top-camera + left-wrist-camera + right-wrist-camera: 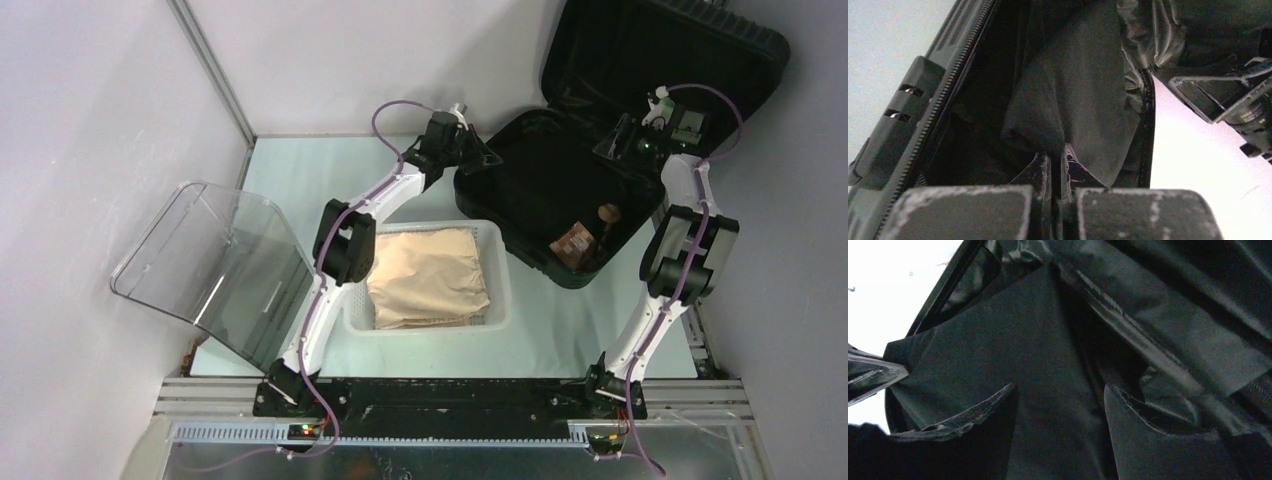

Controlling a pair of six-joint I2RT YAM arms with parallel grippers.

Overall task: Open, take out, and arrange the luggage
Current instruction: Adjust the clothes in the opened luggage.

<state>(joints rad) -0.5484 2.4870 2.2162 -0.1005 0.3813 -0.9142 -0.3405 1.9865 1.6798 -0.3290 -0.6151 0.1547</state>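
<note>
The luggage (527,258), a big black hard-shell suitcase, lies open at the back right with its lid (690,45) leaning on the wall. A black garment (1073,90) (998,350) is stretched inside it. My left gripper (485,158) (1058,156) is at the case's left rim, shut on a corner of that garment. The right wrist view shows this same pinched corner at its left edge. My right gripper (628,140) (1058,392) hangs inside the case near the hinge. It is open, with its fingers close to the cloth's surface.
A white perforated basket (500,300) with a folded beige cloth (430,275) stands just left of the case. A curved clear plastic sheet (215,255) leans at the left. A small brown packet (575,242) and a wooden piece (606,213) lie in the case.
</note>
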